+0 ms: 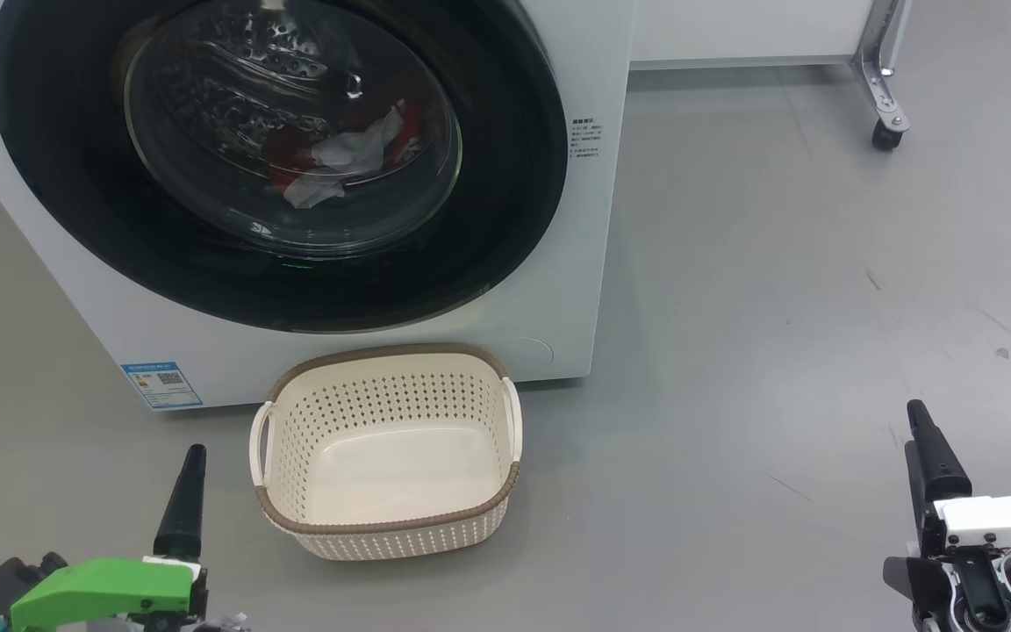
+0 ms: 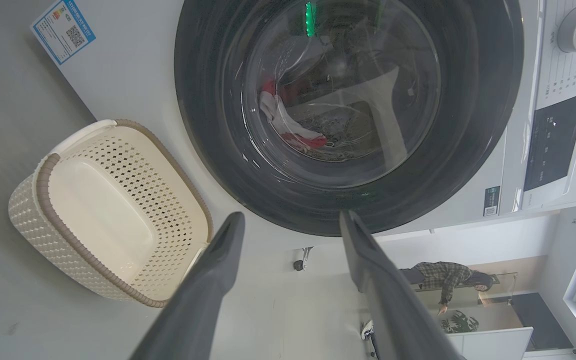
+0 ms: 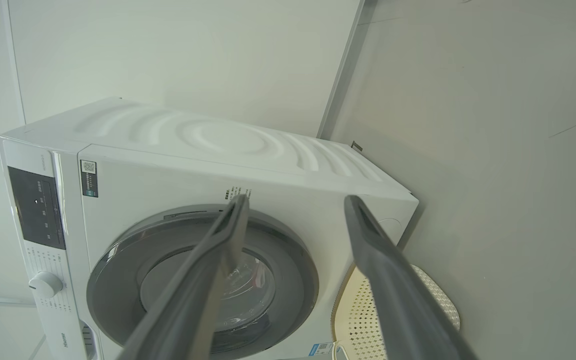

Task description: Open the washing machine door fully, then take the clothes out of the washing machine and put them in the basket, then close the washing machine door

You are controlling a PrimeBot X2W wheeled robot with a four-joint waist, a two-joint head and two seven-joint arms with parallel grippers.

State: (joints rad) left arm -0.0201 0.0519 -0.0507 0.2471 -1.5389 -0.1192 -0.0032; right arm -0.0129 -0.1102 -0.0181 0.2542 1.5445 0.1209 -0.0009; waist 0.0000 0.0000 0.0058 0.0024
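Note:
The white washing machine [image 1: 558, 290] stands ahead with its round black door [image 1: 488, 237] shut. Behind the bulging glass window [image 1: 233, 96] lie the red and white clothes [image 1: 343, 154] in the steel drum. The cream basket [image 1: 387, 518] with a brown rim sits empty on the floor in front of the machine. My left gripper [image 2: 290, 220] is low at the left, open, holding nothing, well short of the door [image 2: 208, 140]. My right gripper [image 3: 295, 200] is low at the right, open and empty, far from the machine [image 3: 248, 145].
Grey floor [image 1: 777, 307] spreads to the right of the machine. A white cabinet on a metal leg with a caster [image 1: 887, 132] stands at the back right. A person [image 2: 448, 280] in a plaid shirt appears far off in the left wrist view.

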